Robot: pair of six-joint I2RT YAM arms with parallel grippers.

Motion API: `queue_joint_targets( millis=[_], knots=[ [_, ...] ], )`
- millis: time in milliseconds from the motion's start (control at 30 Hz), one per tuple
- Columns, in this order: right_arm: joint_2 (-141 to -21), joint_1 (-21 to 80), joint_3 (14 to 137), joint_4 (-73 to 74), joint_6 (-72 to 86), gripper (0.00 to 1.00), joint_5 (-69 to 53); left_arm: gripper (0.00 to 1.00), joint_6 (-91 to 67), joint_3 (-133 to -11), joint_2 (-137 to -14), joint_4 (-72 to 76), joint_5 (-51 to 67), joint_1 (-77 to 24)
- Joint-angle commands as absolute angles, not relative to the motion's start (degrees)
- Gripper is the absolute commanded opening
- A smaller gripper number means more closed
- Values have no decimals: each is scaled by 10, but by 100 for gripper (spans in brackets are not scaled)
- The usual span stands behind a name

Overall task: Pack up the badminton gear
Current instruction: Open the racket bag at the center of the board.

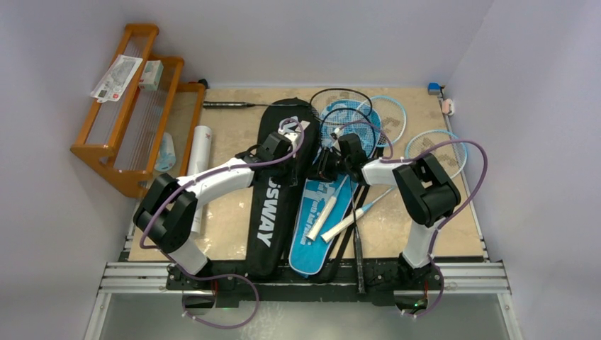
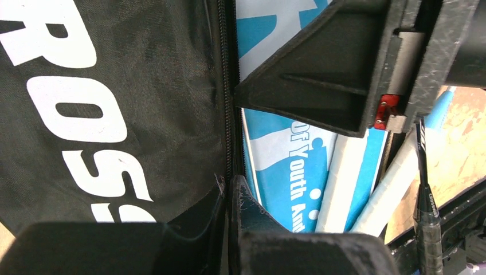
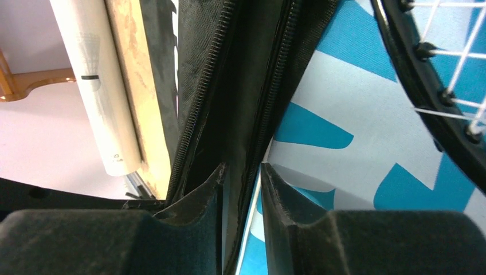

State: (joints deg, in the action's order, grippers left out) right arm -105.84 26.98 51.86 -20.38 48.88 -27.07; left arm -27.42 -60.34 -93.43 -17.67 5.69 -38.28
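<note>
The black "CROSSWAY" cover [image 1: 273,205] lies lengthwise mid-table, and the blue cover [image 1: 319,227] lies against its right side. A black racket [image 1: 341,108] and two light-blue rackets [image 1: 388,117] rest on and beside the blue cover, their handles [image 1: 327,212] pointing toward me. My left gripper [image 1: 292,132] is shut on the black cover's zipper edge [image 2: 227,114]. My right gripper [image 1: 324,168] is closed on the same edge [image 3: 269,114], with a narrow gap between the jaws. The white tube [image 1: 200,152] lies to the left and also shows in the right wrist view [image 3: 97,86].
The orange wooden rack [image 1: 131,106] stands at the back left with packets on top. A black racket handle [image 1: 227,105] lies along the back edge. Another black handle [image 1: 358,244] lies right of the blue cover. Small items sit at the back right corner [image 1: 443,99].
</note>
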Motion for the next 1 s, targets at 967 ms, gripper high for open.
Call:
queue_joint_targets(
  millis=[967],
  knots=[
    [-1094,282,585,-260,540,0,-319,3,-264,-607,-901,-159,95,-382]
  ],
)
